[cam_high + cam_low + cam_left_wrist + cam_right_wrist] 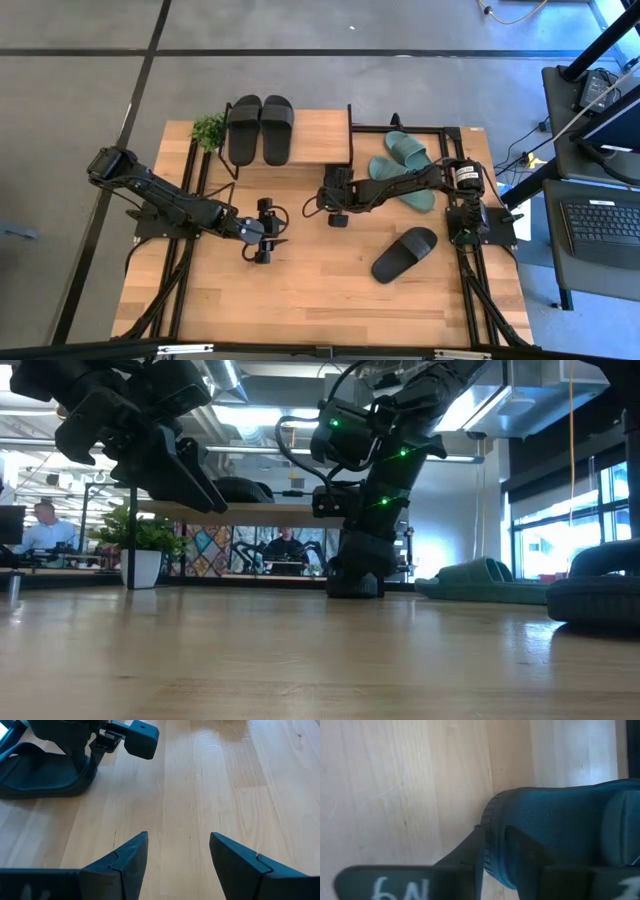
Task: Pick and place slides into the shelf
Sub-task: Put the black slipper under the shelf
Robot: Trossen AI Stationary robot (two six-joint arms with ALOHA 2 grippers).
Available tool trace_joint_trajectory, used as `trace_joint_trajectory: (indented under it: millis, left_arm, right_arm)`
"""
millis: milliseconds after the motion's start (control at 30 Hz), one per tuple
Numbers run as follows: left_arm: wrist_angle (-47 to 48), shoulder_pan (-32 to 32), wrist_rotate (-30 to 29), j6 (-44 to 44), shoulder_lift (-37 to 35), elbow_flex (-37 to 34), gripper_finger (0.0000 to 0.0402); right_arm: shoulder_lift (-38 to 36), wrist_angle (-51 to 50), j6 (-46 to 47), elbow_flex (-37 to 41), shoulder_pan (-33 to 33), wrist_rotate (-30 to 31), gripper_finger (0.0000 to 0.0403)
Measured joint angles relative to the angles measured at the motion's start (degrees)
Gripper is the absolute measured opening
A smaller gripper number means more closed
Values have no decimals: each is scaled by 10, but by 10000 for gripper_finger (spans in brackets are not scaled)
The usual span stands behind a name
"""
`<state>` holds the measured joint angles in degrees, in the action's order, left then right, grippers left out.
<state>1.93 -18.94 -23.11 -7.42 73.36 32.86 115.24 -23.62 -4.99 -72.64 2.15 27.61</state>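
Observation:
My right gripper (pixel 335 200) reaches from the table's right side to the spot in front of the shelf (pixel 315 140) and is shut on a black slide (pixel 40 775). The shelf's light top board carries two black slides (pixel 260 128), side by side. Two teal slides (pixel 402 165) lie right of the shelf, near the right arm's base. Another black slide (pixel 405 253) lies on the table toward the near right. My left gripper (pixel 268 230) hovers open over bare wood left of the right gripper, its fingers (pixel 135 855) touching nothing. My right gripper (pixel 497 832) pinches the black slide's rounded sole end (pixel 495 815) between its two fingers (pixel 465 860). It comes at it from above, slanting in from the table's right. In the left wrist view the slide shows at the top left, beyond the fingers.
A small potted plant (pixel 209 128) stands at the shelf's left end. Black frame rails (pixel 185 215) run along both table sides under the arms. Bare wood (pixel 300 300) lies across the near half of the table. People sit in the room beyond (pixel 40 525).

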Motion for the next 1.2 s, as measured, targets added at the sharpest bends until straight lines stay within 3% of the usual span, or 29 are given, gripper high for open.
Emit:
trace_joint_trajectory:
  millis: [300,467,900,1067,1200]
  left_arm:
    - [0,0,0,0,0,0,204]
    - [0,0,0,0,0,0,204]
    - [0,0,0,0,0,0,204]
    - [3,0,0,-1,0,0,204]
    - [14,0,0,-1,0,0,204]
  right_arm:
    - [0,0,-1,0,-1,-1,161]
    - [0,0,-2,0,-1,-1,187]
    - [0,-33,-13,-20,-32,-1,193]
    - [0,-92,-10,-63,-55,54,193]
    - [1,-206,35,-118,-80,83,193]
